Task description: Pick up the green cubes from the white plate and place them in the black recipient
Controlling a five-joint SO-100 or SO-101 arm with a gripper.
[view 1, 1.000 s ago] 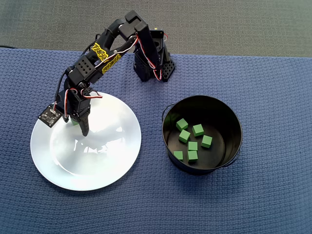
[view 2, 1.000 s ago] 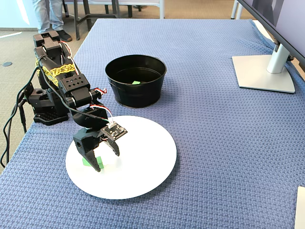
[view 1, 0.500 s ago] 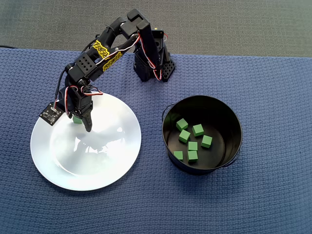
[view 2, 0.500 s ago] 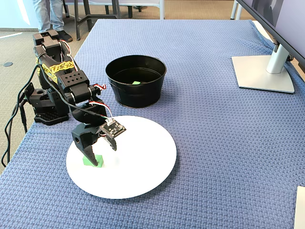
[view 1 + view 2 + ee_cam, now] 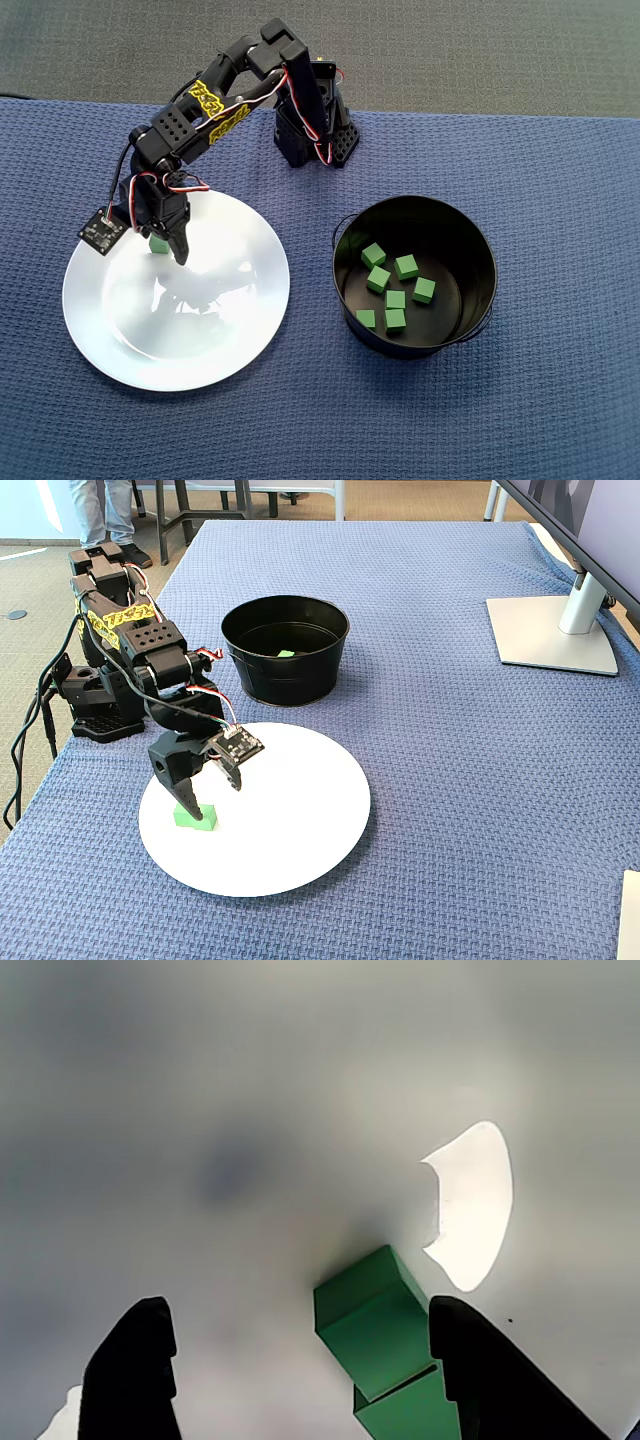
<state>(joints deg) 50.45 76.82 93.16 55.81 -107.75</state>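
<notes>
Pincer [image 5: 300,1375] spread wide over last green cubes [image 5: 372,1320] on white plate [image 5: 200,340].
They sit off-centre against one finger; closing could nudge them aside on the glossy surface, toward the black recipient [image 5: 470,250].

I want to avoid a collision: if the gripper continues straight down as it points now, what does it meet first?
Probably the green cubes between its open fingers, then the white plate beneath; depth is uncertain.

My hand [image 5: 170,243] covers most of a green cube [image 5: 158,244]; at six o'clock the wrist view cuts another cube [image 5: 410,1410] off.
</notes>
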